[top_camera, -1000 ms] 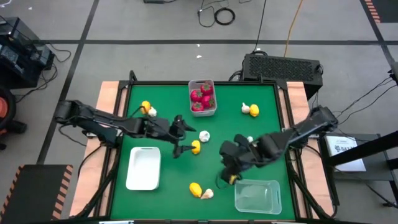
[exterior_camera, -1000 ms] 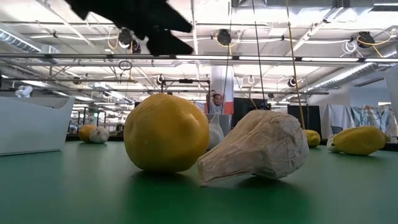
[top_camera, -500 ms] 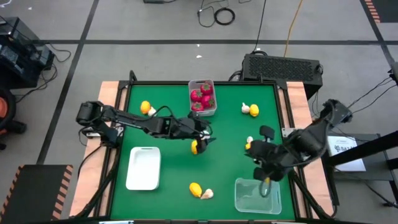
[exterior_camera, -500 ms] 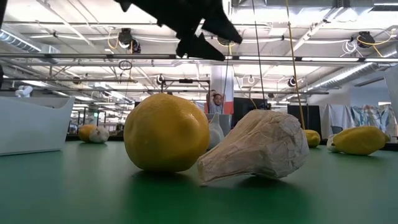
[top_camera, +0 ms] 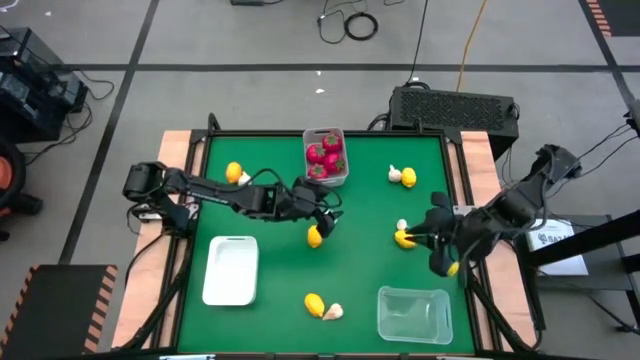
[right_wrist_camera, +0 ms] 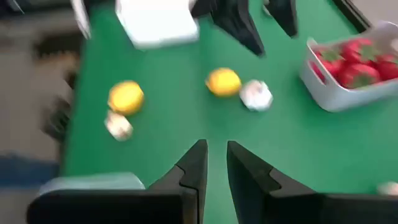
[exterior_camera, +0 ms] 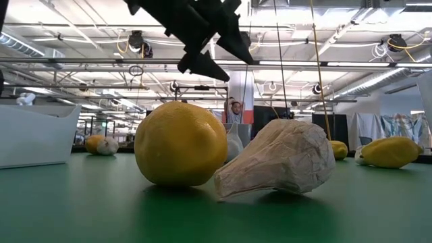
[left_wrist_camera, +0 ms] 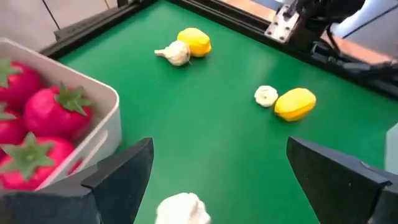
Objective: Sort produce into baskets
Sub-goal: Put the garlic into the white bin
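My left gripper hangs wide open above the table's middle. A garlic bulb lies on the mat below the gap between its fingers, untouched. A lemon lies just nearer. My right gripper is raised near the right edge, and its fingers are shut on nothing. A lemon and a garlic bulb lie close by it. A yellow spot shows beside that gripper; I cannot tell what it is. Red pieces sit in the grey-white bin.
The white tray lies near left and the clear tub near right. Lemon and garlic pairs lie far left, far right and near the front edge. Open mat lies at the middle.
My left gripper has gone toward the table's right edge and a little toward the far edge, and now stands over the garlic bulb. My right gripper has swung from the near middle over the clear tub, then toward the far edge along the right side.
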You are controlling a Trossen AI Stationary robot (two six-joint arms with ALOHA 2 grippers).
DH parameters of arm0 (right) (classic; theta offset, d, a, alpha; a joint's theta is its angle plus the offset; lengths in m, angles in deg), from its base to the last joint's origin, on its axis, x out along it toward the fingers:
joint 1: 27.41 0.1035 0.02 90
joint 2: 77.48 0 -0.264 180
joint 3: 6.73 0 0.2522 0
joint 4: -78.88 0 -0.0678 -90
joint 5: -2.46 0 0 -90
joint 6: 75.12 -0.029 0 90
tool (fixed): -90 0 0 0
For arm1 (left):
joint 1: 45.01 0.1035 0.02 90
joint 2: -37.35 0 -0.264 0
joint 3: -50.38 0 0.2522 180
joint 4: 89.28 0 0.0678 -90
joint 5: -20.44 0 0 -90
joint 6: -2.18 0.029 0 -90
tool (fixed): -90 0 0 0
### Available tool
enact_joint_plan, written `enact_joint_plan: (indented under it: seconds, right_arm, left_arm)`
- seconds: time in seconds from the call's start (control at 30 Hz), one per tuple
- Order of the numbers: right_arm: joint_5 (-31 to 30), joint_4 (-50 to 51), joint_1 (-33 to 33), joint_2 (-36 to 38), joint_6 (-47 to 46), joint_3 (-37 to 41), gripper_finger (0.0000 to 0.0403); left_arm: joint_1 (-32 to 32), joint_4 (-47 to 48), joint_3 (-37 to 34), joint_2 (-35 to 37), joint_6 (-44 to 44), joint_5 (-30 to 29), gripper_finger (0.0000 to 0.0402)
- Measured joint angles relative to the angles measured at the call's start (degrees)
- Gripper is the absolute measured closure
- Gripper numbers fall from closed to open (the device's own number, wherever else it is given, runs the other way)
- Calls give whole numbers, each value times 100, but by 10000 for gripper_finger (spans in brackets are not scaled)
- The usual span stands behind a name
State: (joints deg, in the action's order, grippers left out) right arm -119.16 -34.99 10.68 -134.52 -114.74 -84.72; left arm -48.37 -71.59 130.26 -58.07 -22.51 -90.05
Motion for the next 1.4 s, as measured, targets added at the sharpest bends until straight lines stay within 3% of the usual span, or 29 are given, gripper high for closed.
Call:
enact_joint_plan:
  seconds: [0.1, 0.27, 0.57, 1.03, 1.4]
  right_arm:
    - [-8, -1222, -99, 303, 21, 547, 351]
    - [-9, -3087, -195, 375, 28, 1243, 351]
    - [-10, -4470, -428, -94, -31, 1446, 351]
    - [-6, -4812, -545, -398, -632, 1446, 351]
    - [18, -4768, -543, -505, -679, 1441, 351]
  left_arm:
    - [66, -55, 1, -77, 289, 177, 27]
    - [222, -115, 1, -256, 756, 1070, 27]
    - [333, -318, -4, -385, 1688, 1588, 27]
    - [713, -281, -10, -646, 2224, 2474, 27]
    - [708, -311, -12, -1243, 2208, 2618, 31]
